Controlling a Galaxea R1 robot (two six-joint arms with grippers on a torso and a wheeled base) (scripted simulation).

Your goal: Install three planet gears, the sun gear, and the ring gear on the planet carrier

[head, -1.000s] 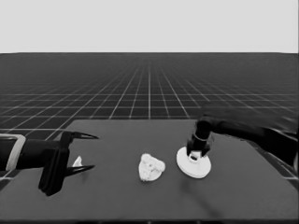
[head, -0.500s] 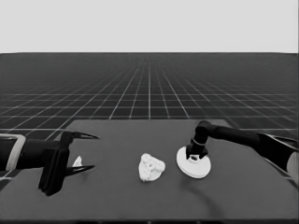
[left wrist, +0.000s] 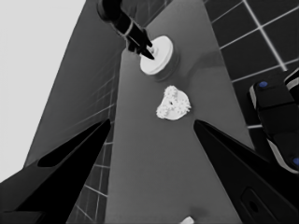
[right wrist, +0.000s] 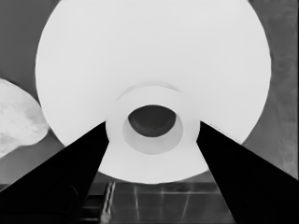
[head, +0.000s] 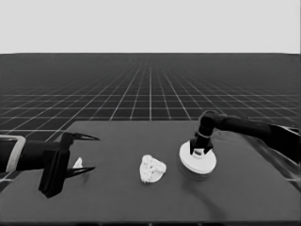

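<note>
The larger round part (head: 197,163) is lifted just off the table right of centre, its raised hub (right wrist: 153,140) and hole facing up. My right gripper (head: 201,151) holds it, one finger on each side of the hub (left wrist: 152,46), closed on its sides. Left of it sits a white clump of toothed gears (head: 153,168), packed tight together (left wrist: 173,103). The smaller round part cannot be made out apart from that clump. My left gripper (head: 96,153) waits open over the table's left end.
A thin white piece (head: 77,163) lies on the table under the left gripper's fingers, not held. The edge of the gear clump (right wrist: 18,119) shows beside the larger round part. Dark machinery with blue lights (left wrist: 275,121) stands past the table's edge.
The right arm's forearm has risen higher and its gripper has lifted the larger round part by its hub. The part has moved up; the gear clump and the left arm have not moved.
</note>
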